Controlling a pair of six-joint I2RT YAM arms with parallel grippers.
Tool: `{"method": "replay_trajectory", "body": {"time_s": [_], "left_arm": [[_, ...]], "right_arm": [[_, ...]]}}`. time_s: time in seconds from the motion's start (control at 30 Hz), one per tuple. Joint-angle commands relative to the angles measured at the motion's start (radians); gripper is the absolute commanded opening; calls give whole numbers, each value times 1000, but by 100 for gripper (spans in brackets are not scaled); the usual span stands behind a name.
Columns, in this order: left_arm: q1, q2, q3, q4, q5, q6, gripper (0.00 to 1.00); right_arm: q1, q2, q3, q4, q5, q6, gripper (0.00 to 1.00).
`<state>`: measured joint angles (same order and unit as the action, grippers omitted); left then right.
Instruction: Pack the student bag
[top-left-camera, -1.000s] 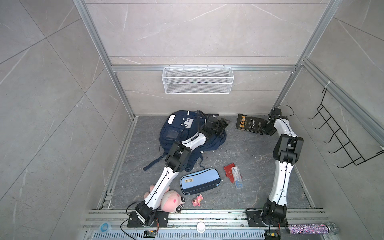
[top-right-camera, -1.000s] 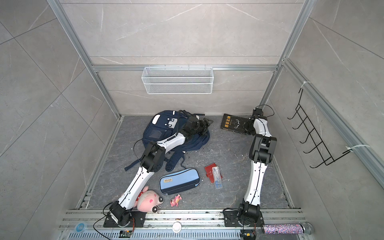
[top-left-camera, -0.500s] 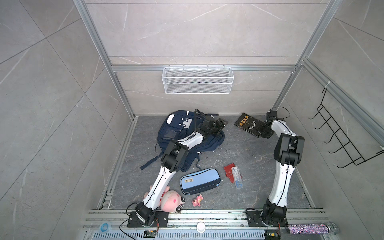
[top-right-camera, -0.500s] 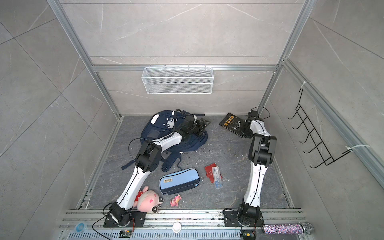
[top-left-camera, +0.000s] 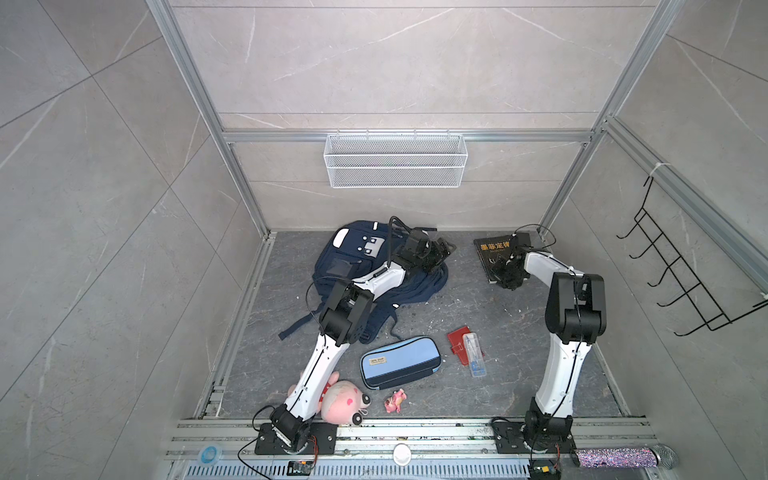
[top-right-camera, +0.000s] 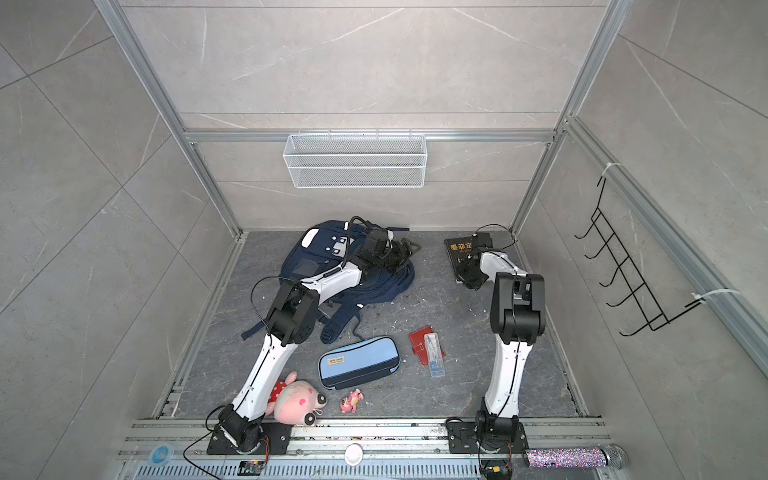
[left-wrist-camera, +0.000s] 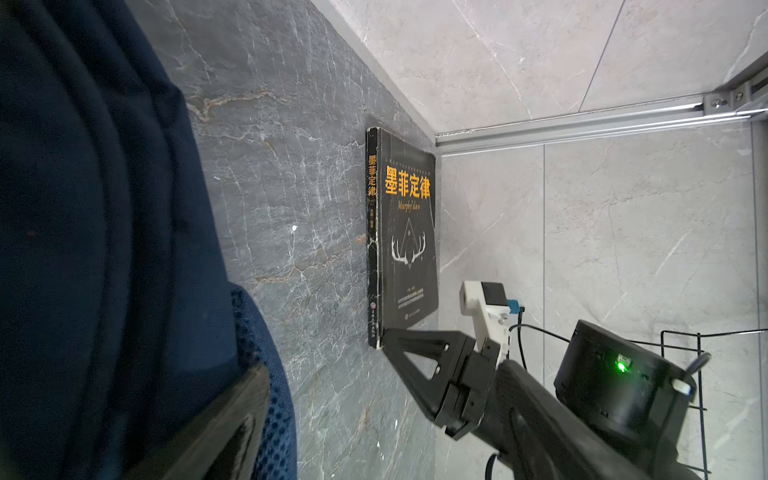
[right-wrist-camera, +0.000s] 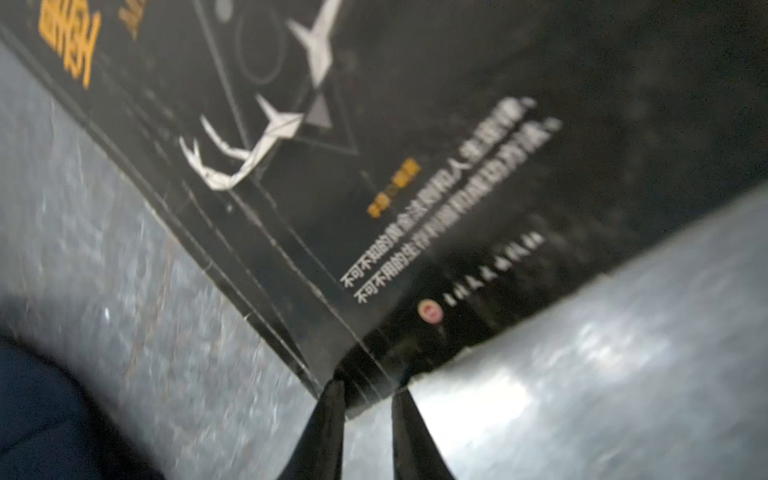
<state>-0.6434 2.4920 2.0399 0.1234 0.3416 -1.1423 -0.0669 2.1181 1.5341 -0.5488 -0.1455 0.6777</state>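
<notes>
- Student bag (top-left-camera: 345, 257), a large navy backpack with white stripes and a grey-white front patch, lies flat at the back left of the dark grey desk (top-left-camera: 457, 307). Its straps trail toward the front, and the left arm reaches over it.
- White wire basket (top-left-camera: 395, 160) hangs on the back wall above the bag.
- Left gripper (top-left-camera: 444, 249) sits at the bag's right edge with its fingers wide apart. In the left wrist view both fingers show, one lying against the bag's blue mesh padding. Whether any fabric sits between them cannot be told.
- Right gripper (right-wrist-camera: 368, 399) is at the back right of the desk, its fingers clamped on the near corner of a black book (top-left-camera: 492, 253) with orange title characters and a white antler design.
- Book and bag are apart, with bare desk between them.
- Light-blue and navy pencil case (top-left-camera: 401, 361) lies near the front, between the two arms.
- Pink plush toy (top-left-camera: 345, 401) rests at the front edge, against the left arm's lower link.
- Red wallet-like item (top-left-camera: 457, 336) lies right of the pencil case, with a clear plastic box (top-left-camera: 473, 357) overlapping it.
- Small pink figure (top-left-camera: 395, 401) lies just in front of the pencil case.
</notes>
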Motion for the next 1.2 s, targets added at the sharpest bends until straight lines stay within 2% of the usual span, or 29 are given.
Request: {"method": "replay_trajectory", "body": {"time_s": [0.0, 0.3, 0.53, 0.67, 0.77, 0.9, 1.03, 1.17], "left_arm": [[7, -82, 12, -89, 2, 93, 88], [1, -138, 47, -263, -3, 235, 88], [0, -198, 78, -389, 1, 337, 88], [1, -212, 101, -446, 13, 380, 88], [1, -220, 101, -470, 28, 397, 88], [0, -225, 92, -489, 53, 410, 88], [-5, -209, 102, -515, 93, 411, 88], [-20, -170, 178, -584, 118, 417, 89]], "right_arm": [[18, -7, -93, -96, -25, 2, 23], [69, -129, -283, -46, -63, 13, 24], [167, -257, -462, 27, -131, 126, 24], [179, -381, -517, 55, -152, 192, 25], [171, -454, -454, -7, -137, 169, 32], [104, -493, -337, -72, -90, 106, 54], [-35, -407, -183, -120, -121, -7, 69], [-123, -280, -7, -199, -100, -118, 76]]}}
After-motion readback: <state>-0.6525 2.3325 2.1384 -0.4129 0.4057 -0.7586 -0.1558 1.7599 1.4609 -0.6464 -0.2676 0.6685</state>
